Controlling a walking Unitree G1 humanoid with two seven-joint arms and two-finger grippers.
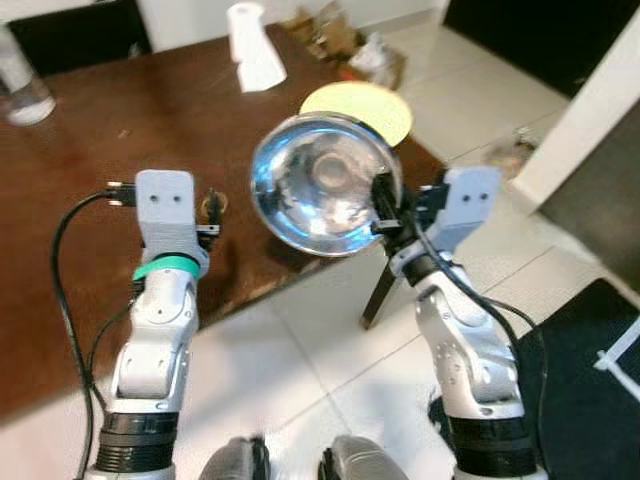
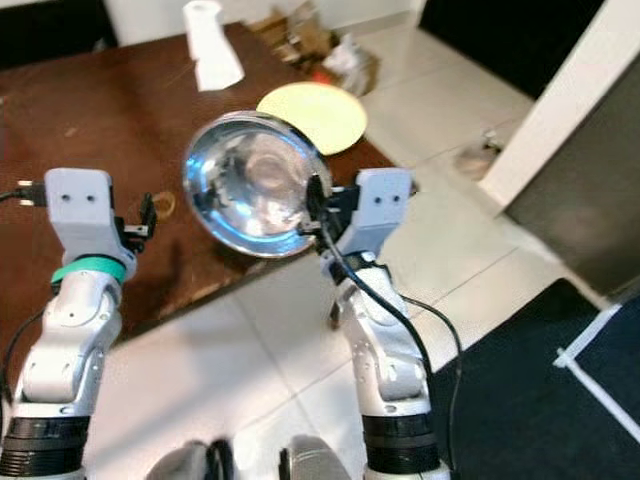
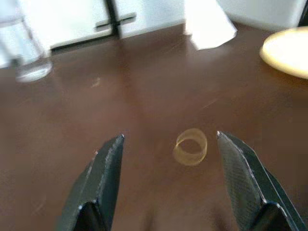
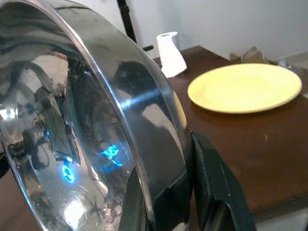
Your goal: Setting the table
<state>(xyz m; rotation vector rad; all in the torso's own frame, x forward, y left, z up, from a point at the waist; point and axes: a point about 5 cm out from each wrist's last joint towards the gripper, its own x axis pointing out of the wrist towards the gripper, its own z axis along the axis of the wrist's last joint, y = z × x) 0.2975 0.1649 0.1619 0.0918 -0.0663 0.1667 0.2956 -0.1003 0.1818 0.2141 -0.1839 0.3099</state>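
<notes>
— So which step is in hand?

— Carrying, I'd judge. The right end effector (image 1: pixel 383 208) pinches the rim of a shiny metal bowl (image 1: pixel 325 183), which hangs tilted in the air above the near edge of the brown desk (image 1: pixel 120 140), its hollow turned toward the head camera.

— And the other arm?

— The left end effector (image 3: pixel 168 154) hovers over the desk with fingers spread wide, holding nothing; a small clear ring (image 3: pixel 191 147) lies on the wood ahead of it.

— What does the next move call for?

— Probably levelling the bowl and lowering it near the yellow plate (image 4: pixel 244 86) (the roll of paper towel (image 1: pixel 250 45) stands farther back), without clipping the plate.
</notes>
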